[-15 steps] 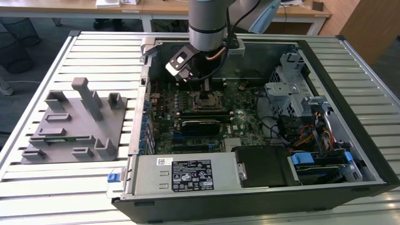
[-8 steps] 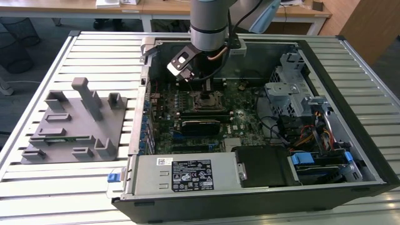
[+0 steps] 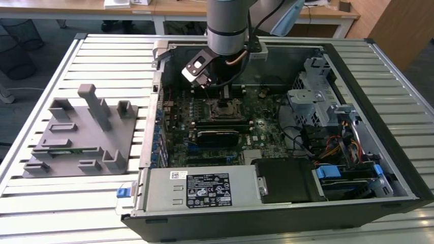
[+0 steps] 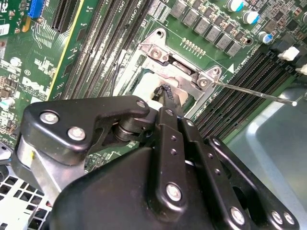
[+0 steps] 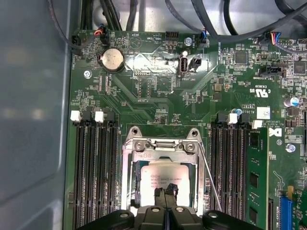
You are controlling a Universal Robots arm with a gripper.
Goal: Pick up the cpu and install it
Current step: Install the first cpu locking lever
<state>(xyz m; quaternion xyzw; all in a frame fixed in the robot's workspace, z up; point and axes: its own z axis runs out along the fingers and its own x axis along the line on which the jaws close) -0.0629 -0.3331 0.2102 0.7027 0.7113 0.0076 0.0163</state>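
The computer case (image 3: 271, 223) rests on the desk (image 3: 68, 213). In the exterior view, a fixture block (image 3: 78, 134) lies on the desk at 9 o'clock from the case, apart from it. Inside the case, the motherboard (image 3: 178, 109) lies flat, with the power supply (image 3: 196, 189) at 6 o'clock from it and the drive cage (image 3: 318, 101) at 3 o'clock. The cpu (image 5: 165, 178) lies in the socket (image 5: 158, 147), between two banks of memory slots (image 5: 96, 167). The end effector (image 5: 165, 192) stands over the socket, its tips at the cpu.
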